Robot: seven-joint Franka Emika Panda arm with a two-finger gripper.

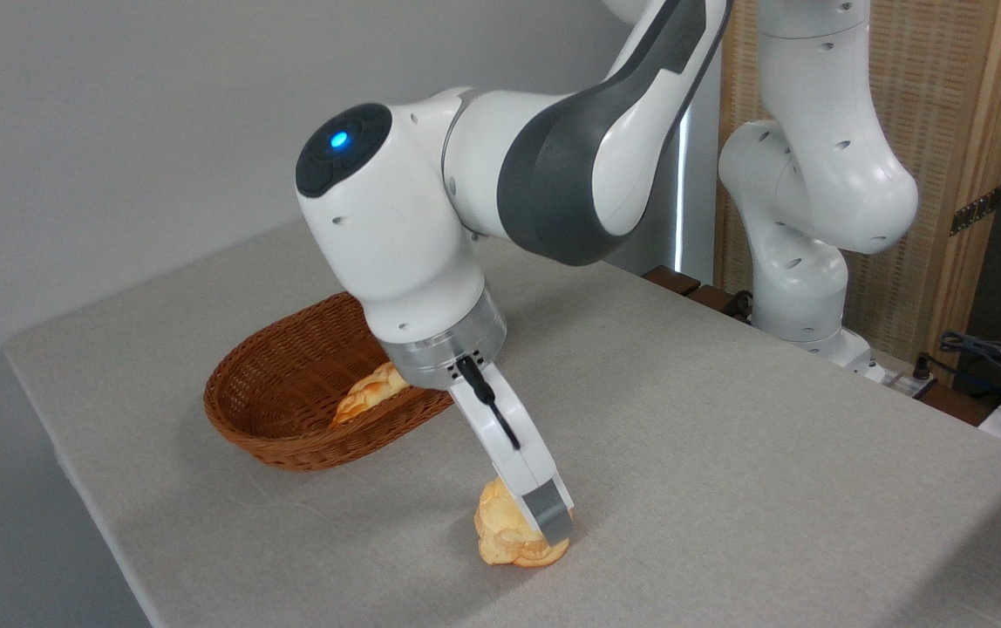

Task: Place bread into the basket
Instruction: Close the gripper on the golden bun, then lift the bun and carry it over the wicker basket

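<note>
1. The Franka arm reaches down from the upper right, its wrist bent so that the pincer slants down and to the right onto the table.
2. The pincer is down at the round bun, a lumpy golden-orange piece with layered lobes that rests on the grey tablecloth.
3. One grey-tipped finger lies against the right, upper side of the bun; the other finger is hidden behind it, so the width of the opening and whether the bun is really gripped cannot be told.
4. The bun shows to the left of and below the visible fingertip, touching the cloth; it does not look lifted.
5. Up and to the left of the pincer, well apart from the bun, sits the oval reddish-brown wicker basket.
6. The basket's right end is hidden behind the silver wrist flange.
7. Inside the basket, just left of the flange, lies a pale-golden braided loaf, partly covered by the arm.
8. A black cable runs down the white pincer body from the flange.
9. Far to the right and behind the pincer, the arm's white base stands at the table's edge, before a wooden screen.
</note>
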